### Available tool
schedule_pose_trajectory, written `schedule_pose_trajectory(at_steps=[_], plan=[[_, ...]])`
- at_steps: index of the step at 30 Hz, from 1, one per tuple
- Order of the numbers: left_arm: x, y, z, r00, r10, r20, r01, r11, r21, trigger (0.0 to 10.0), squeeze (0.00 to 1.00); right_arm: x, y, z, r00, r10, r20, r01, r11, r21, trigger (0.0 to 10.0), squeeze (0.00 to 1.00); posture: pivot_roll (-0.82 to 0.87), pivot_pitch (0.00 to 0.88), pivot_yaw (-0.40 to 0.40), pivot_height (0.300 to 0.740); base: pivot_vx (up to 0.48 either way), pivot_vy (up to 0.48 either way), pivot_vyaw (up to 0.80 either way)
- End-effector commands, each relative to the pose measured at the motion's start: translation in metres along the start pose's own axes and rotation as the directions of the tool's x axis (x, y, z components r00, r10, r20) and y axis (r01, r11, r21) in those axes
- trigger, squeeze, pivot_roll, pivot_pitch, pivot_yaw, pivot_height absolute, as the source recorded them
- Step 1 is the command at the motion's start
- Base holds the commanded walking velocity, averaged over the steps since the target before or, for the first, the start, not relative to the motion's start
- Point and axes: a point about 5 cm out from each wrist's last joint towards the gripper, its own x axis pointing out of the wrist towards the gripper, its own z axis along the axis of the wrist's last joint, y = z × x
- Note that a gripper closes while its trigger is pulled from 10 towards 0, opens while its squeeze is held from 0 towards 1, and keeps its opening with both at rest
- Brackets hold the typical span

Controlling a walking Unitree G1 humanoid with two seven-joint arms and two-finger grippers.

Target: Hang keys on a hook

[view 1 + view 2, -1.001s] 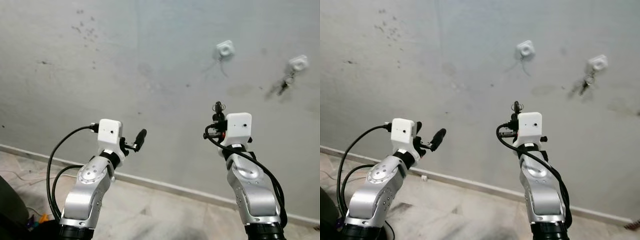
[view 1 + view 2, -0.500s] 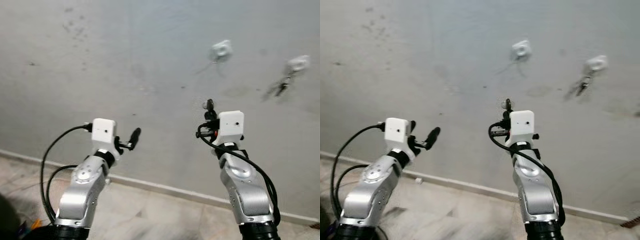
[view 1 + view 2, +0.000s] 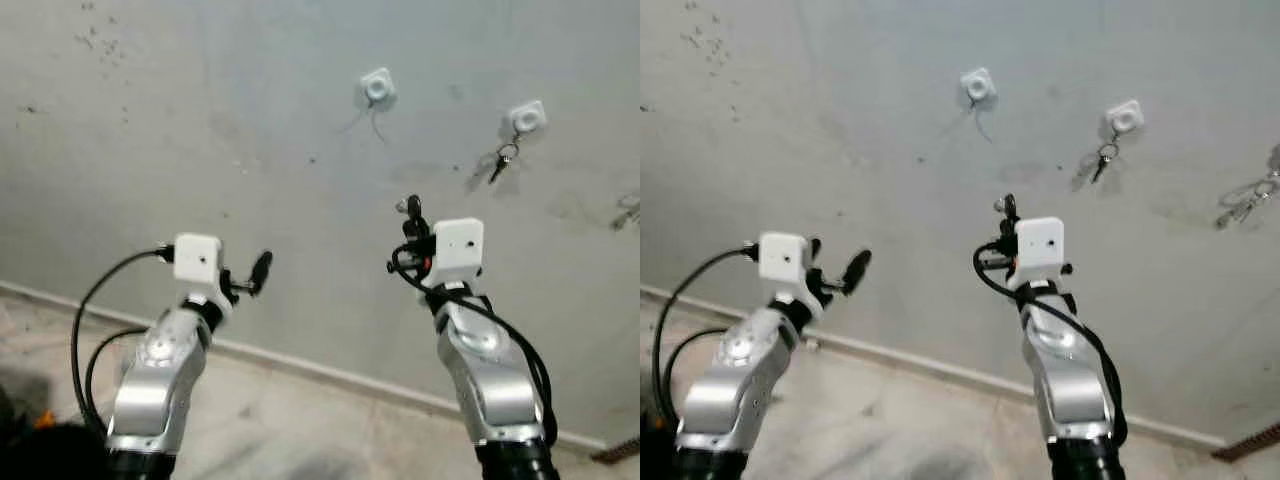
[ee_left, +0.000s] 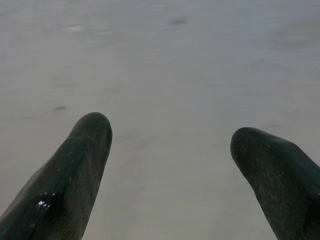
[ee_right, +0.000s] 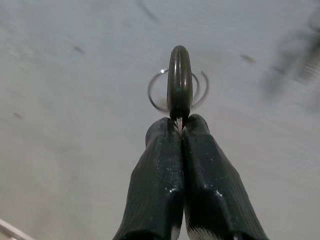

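My right gripper (image 3: 409,210) is raised toward the grey wall and is shut on a dark key (image 5: 179,80) with a thin metal ring (image 5: 156,91) through it. The key stands up out of the fingertips. Above and slightly left of it an empty white hook (image 3: 377,88) is fixed to the wall. A second white hook (image 3: 527,117) further right carries a small bunch of keys (image 3: 499,164). My left gripper (image 3: 255,272) is held up lower on the left, open, its fingers (image 4: 82,165) apart with bare wall between them.
More keys (image 3: 1246,194) hang on the wall at the far right. A pale skirting strip (image 3: 330,372) runs along the wall's foot above a tiled floor. A floor grate (image 3: 619,449) sits at the lower right corner.
The camera has shifted, so both hooks now lie further left and the far-right keys have come into view. Both arms keep their pose, and the right gripper still holds the key.
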Motion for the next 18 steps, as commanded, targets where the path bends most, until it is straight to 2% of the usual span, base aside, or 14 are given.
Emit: schedule_pose_trajectory(at_steps=[1,7,12,14,18], plan=[[-0.001,0.005,0.012,0.998,0.025,0.053,-0.027,0.999,0.045,10.0,0.00,-0.001,0.000,0.010,0.999,0.009,0.048,-0.010,1.000,0.011,10.0,0.00,0.15,0.000,-0.074,0.740,0.000,0.000,0.00],[-0.006,0.006,0.019,0.997,-0.010,0.071,0.007,0.999,0.050,10.0,0.00,-0.003,-0.003,0.009,0.999,0.005,0.050,-0.006,1.000,0.009,10.0,0.00,0.15,0.000,-0.080,0.740,0.000,0.000,0.00],[-0.009,-0.002,0.021,0.995,-0.066,0.073,0.064,0.998,0.025,10.0,0.00,-0.003,-0.002,0.011,0.998,0.013,0.062,-0.014,1.000,0.010,10.0,0.00,0.15,0.000,-0.080,0.740,0.000,0.000,0.00],[-0.011,-0.009,0.022,0.991,-0.108,0.078,0.107,0.994,0.027,10.0,0.00,-0.004,-0.001,0.010,0.998,0.016,0.063,-0.017,1.000,0.009,10.0,0.00,0.16,0.000,-0.079,0.740,0.276,0.000,0.00],[-0.012,-0.011,0.019,0.992,-0.104,0.068,0.103,0.994,0.022,10.0,0.00,-0.004,0.001,0.010,0.998,0.019,0.061,-0.019,1.000,0.006,10.0,0.00,0.15,0.000,-0.078,0.740,0.332,0.000,0.00]])
